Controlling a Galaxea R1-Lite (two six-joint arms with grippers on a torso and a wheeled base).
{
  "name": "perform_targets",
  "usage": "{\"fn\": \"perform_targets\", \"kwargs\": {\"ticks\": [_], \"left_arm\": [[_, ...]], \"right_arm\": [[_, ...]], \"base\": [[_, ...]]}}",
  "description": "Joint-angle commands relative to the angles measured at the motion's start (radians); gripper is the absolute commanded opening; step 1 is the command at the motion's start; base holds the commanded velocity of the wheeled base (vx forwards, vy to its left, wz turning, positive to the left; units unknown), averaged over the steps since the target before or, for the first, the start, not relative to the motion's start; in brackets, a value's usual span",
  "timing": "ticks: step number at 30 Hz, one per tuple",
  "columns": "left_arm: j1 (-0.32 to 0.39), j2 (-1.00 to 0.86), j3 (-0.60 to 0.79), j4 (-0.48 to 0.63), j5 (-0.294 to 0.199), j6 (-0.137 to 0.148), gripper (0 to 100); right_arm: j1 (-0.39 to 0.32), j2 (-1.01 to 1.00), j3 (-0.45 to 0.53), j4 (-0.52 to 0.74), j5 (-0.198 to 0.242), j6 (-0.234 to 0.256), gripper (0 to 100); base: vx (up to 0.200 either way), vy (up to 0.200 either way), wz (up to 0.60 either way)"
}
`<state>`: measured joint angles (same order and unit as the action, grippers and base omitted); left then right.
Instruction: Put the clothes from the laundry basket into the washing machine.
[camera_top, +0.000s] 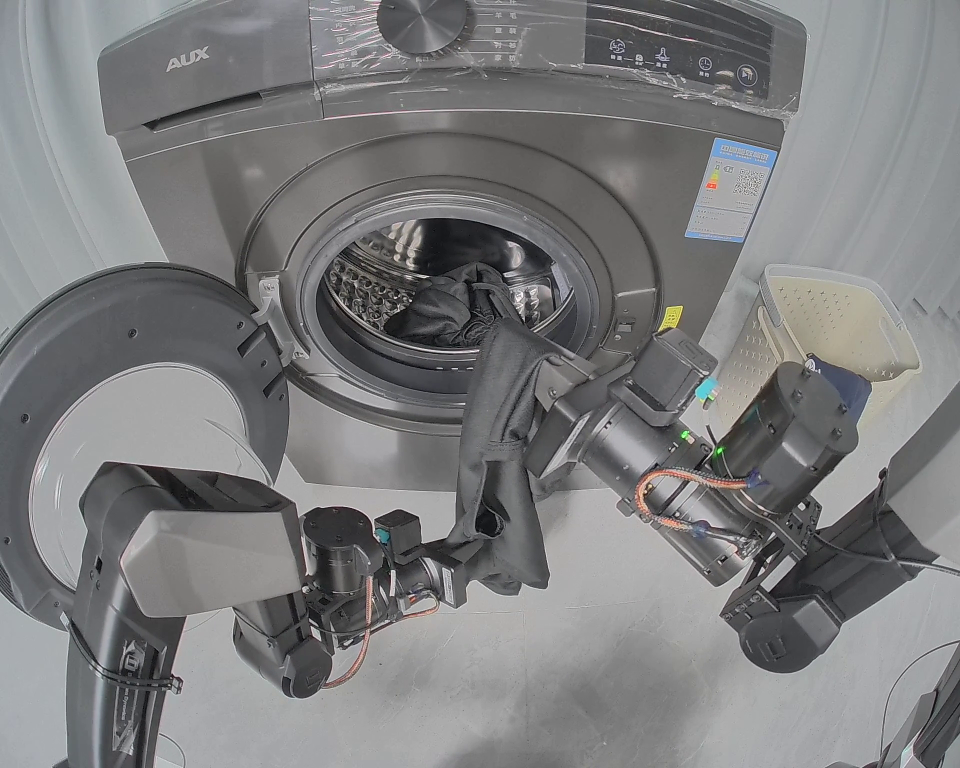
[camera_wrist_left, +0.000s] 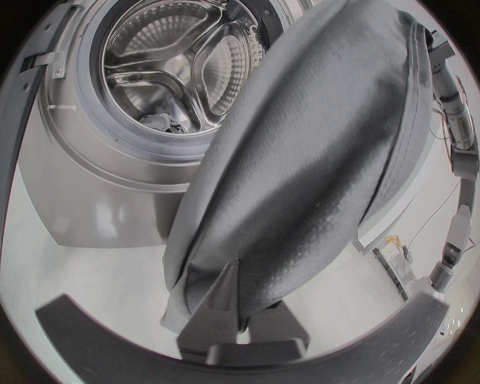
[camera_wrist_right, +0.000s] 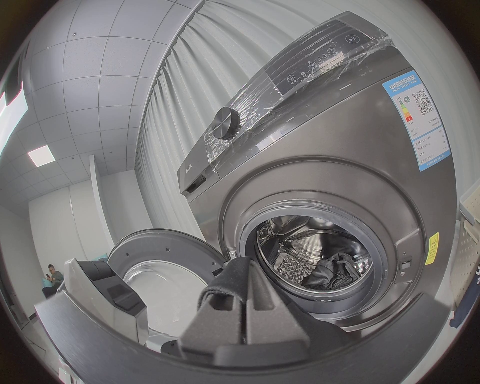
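A dark grey garment (camera_top: 500, 450) hangs in front of the washing machine's open drum (camera_top: 440, 290). My right gripper (camera_top: 545, 368) is shut on the garment's top edge, just below the drum's rim; the right wrist view has its closed fingers (camera_wrist_right: 270, 310) with black cloth (camera_wrist_right: 225, 277) draped over them. My left gripper (camera_top: 478, 548) sits lower, in mid-air, shut on the bottom of the same garment (camera_wrist_left: 300, 165), which wraps around its fingertips (camera_wrist_left: 225, 290). Another dark piece of clothing (camera_top: 450, 305) lies inside the drum (camera_wrist_right: 320, 255). The cream laundry basket (camera_top: 835, 320) stands to the machine's right.
The round machine door (camera_top: 130, 400) stands swung open on the left, close to my left arm. The machine's front panel (camera_top: 640, 200) is directly behind the garment. Pale bare floor (camera_top: 560, 680) lies in front of the machine.
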<state>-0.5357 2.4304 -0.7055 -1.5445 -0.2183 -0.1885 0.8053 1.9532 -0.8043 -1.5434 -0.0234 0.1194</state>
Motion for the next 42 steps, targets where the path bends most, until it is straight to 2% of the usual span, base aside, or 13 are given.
{"fn": "perform_targets", "kwargs": {"ticks": [1,6,10,11,14,15,16,19,20,23,27,32,42], "left_arm": [[0.017,-0.057,0.009,-0.002,-0.001,-0.005,0],[0.056,-0.266,0.115,-0.003,-0.016,-0.009,0],[0.060,-0.470,0.253,-0.002,-0.027,-0.035,0],[0.062,-0.519,0.294,-0.002,-0.039,-0.037,0],[0.065,-0.590,0.351,-0.003,-0.055,-0.039,0],[0.080,-0.666,0.390,-0.002,-0.069,-0.039,0],[0.088,-0.697,0.394,-0.002,-0.075,-0.042,0],[0.094,-0.728,0.397,-0.002,-0.081,-0.045,0],[0.109,-0.800,0.409,0.000,-0.088,-0.058,0],[0.120,-0.830,0.399,0.000,-0.087,-0.081,0],[0.129,-0.829,0.368,0.000,-0.085,-0.086,0],[0.181,-0.838,0.347,0.000,-0.087,-0.089,0],[0.206,-0.832,0.328,0.000,-0.085,-0.088,0]], "right_arm": [[-0.014,-0.007,0.022,-0.001,0.000,0.000,0],[-0.061,-0.050,0.112,0.000,0.003,0.005,0],[-0.086,-0.082,0.172,-0.001,0.013,0.009,0],[-0.095,-0.115,0.224,0.000,0.019,0.019,0],[-0.100,-0.148,0.272,0.009,0.043,0.033,0],[-0.112,-0.171,0.301,0.005,0.080,0.054,0],[-0.126,-0.178,0.312,-0.001,0.091,0.071,0],[-0.137,-0.183,0.321,-0.001,0.094,0.082,0],[-0.152,-0.206,0.343,0.005,0.096,0.098,0],[-0.193,-0.203,0.330,0.006,0.091,0.098,0],[-0.227,-0.145,0.326,-0.001,0.085,0.100,0],[-0.305,-0.085,0.306,-0.003,0.088,0.095,0],[-0.301,-0.094,0.264,-0.003,0.089,0.103,0]], "base": [[0.000,0.000,0.00],[0.000,0.000,0.00],[0.000,0.000,0.00],[0.000,0.000,0.00],[0.000,0.000,0.00],[0.000,0.000,0.00],[0.000,0.000,0.00],[0.000,0.000,0.00],[0.000,0.000,0.00],[0.000,0.000,0.00],[0.000,0.000,0.00],[0.000,0.000,0.00],[0.000,0.000,0.00]]}}
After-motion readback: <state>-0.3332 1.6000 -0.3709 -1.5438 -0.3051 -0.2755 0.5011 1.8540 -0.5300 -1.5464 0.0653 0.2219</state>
